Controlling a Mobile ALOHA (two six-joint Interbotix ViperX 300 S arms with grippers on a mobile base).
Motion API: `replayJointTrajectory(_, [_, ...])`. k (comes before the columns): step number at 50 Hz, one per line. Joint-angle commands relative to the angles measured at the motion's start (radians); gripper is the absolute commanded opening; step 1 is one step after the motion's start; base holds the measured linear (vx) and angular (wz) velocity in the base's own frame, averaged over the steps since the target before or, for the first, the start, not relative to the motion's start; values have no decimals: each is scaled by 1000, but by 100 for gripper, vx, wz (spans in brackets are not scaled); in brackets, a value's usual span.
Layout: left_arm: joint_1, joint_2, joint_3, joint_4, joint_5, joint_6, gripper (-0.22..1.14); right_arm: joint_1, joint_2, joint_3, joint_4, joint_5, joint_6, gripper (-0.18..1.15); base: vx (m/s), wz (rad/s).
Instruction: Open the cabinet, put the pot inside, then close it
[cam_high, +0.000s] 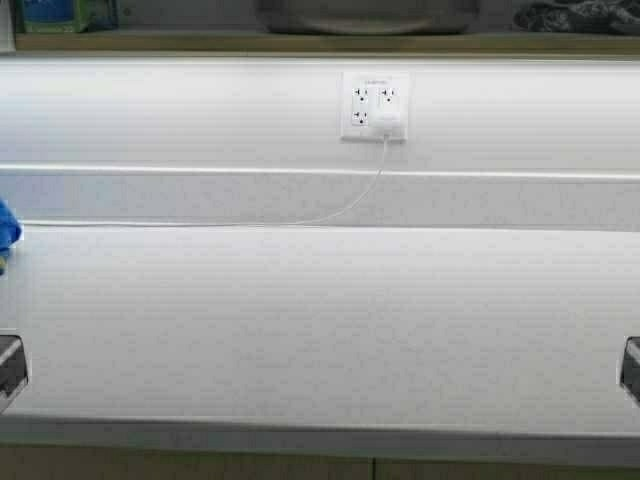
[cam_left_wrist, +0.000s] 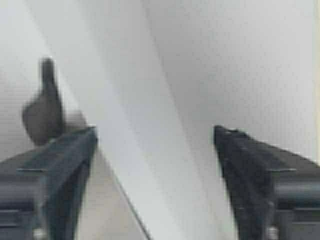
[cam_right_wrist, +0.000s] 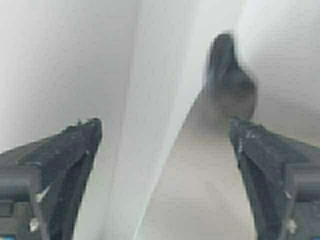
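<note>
Left gripper (cam_left_wrist: 155, 137) has its two dark fingers spread wide with nothing between them; from its wrist camera it just faces pale white surfaces and a light diagonal edge, plus a dark blurry shape (cam_left_wrist: 44, 107) off to one side that I can't identify. Right gripper (cam_right_wrist: 165, 130) is the same deal: fingers well apart, pinching nothing, white surfaces ahead and another dark blurred blob (cam_right_wrist: 229, 75) I can't make out.

In the high view both arms sit low at the edges of the picture, the left one (cam_high: 10, 368) barely poking in on the left side and the right one (cam_high: 631, 368) on the right, both over the front part of the white countertop (cam_high: 320, 320).

Further out, the white backsplash has a wall outlet (cam_high: 374, 106) with a white plug in it, and a thin white cable (cam_high: 340, 207) runs down and off to the left along the counter's back edge. There's a bit of something blue (cam_high: 6, 232) at the far left edge.

Up top, the pot (cam_high: 366, 15) sits on a shelf (cam_high: 200, 42) above the backsplash, only its bottom part in view. The cabinet shows only as a thin strip along the bottom of the high view.
</note>
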Motion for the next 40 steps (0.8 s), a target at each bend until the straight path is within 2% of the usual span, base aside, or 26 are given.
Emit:
replayJointTrajectory(1, [-25,-129,123,95,-8,37,72,12,-144,110,-149,-12,-41,85,-1,-2])
replayJointTrajectory(4, [-38,-173,183,120,3,57,47,12,-206,164,-227,17,-80,65,-1,-2])
replayJointTrajectory(9, [-54,-259,275,140,101,101,-4,12,-307,229,-334,126,-140,17,-3,-1])
replayJointTrajectory(10, [-55,-275,285,141,129,114,-10,12,-330,239,-354,150,-152,8,-5,-1])
replayJointTrajectory(12, [-54,-302,305,143,189,141,-10,12,-370,253,-390,206,-175,-5,-6,-1])
replayJointTrajectory(14, [-54,-333,319,143,244,173,-4,12,-413,261,-428,270,-199,-6,-7,-1])
replayJointTrajectory(18, [-54,-391,337,143,344,244,8,14,-499,261,-511,430,-232,8,-9,0])
replayJointTrajectory(21, [-54,-434,344,144,410,304,7,23,-565,255,-591,577,-236,13,-11,0])
replayJointTrajectory(30, [-54,-557,341,144,658,534,4,55,-706,222,-741,982,-242,8,-13,-1])
replayJointTrajectory(35, [-44,-601,337,143,822,675,4,55,-749,224,-770,1094,-265,8,-16,-5])
replayJointTrajectory(40, [12,-629,339,141,953,778,4,57,-755,221,-788,1161,-327,8,-18,-6])
